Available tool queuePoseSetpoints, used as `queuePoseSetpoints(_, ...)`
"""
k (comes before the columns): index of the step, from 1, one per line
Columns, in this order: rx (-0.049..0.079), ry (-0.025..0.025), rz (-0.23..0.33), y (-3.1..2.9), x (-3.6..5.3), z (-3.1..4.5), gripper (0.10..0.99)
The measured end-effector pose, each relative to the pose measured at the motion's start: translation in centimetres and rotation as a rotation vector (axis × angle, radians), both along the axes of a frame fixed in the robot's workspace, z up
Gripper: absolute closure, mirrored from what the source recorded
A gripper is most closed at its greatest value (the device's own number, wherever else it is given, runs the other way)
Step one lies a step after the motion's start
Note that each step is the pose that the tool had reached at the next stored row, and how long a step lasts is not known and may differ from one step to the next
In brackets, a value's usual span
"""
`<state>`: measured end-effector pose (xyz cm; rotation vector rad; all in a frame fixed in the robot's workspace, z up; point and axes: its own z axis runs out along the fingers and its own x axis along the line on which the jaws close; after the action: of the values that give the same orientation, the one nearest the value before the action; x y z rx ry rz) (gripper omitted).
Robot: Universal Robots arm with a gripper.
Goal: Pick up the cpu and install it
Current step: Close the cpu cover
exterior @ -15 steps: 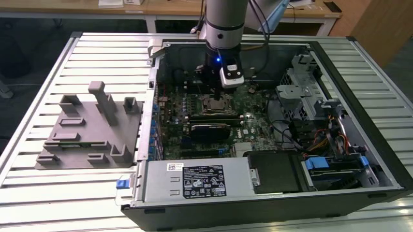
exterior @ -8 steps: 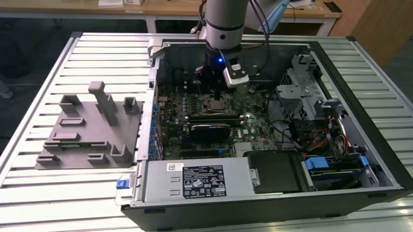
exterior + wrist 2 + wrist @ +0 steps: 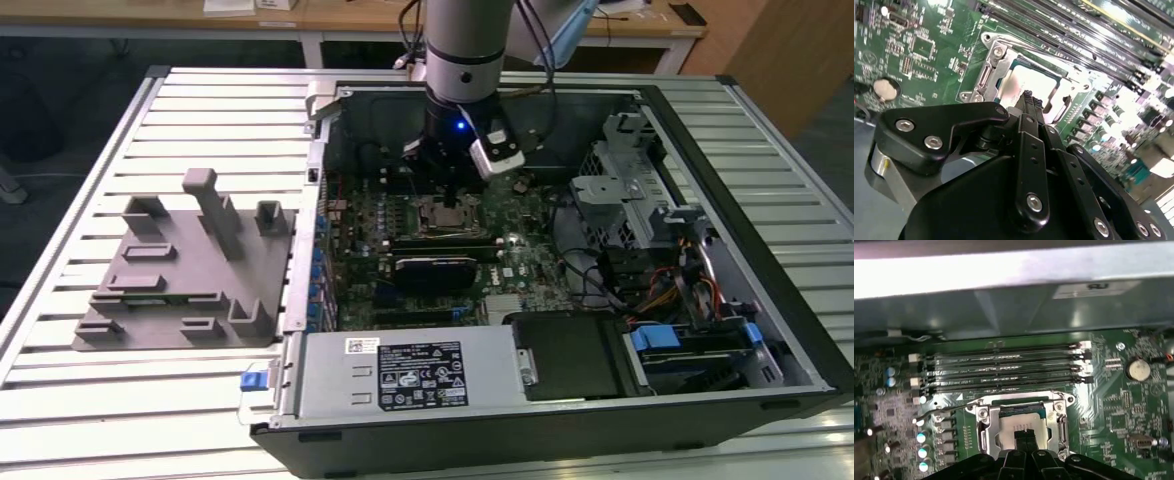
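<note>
The cpu (image 3: 1005, 434) lies flat inside the open metal-framed socket (image 3: 985, 432) on the green motherboard, silvery top up. In both wrist views my gripper (image 3: 1024, 436) is shut, its two black fingertips (image 3: 1028, 98) pressed together and pointing down at the middle of the cpu (image 3: 1026, 79). Whether the tips touch the chip I cannot tell. Nothing is held between them. The socket's thin wire lever (image 3: 939, 412) stands swung out to one side. In the exterior view the arm reaches down into the computer case with the gripper (image 3: 442, 186) just above the cpu (image 3: 446, 213).
Several memory slots (image 3: 1004, 372) run beside the socket, with a coin battery (image 3: 1137, 369) nearby. In the exterior view a black block (image 3: 430, 272) sits near the socket, a power supply (image 3: 400, 375) at the front, a drive cage (image 3: 641, 190) at the right and a grey fixture (image 3: 187, 265) on the table at the left.
</note>
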<state>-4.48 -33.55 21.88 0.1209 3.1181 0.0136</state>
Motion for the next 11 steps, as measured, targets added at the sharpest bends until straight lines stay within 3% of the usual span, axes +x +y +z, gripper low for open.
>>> queuePoseSetpoints(3,-0.002,0.0003,0.024,-0.08,0.01,-0.13,0.98)
queuePoseSetpoints(11,-0.002,0.0001,0.018,-0.75,-0.39,-0.57,0.98)
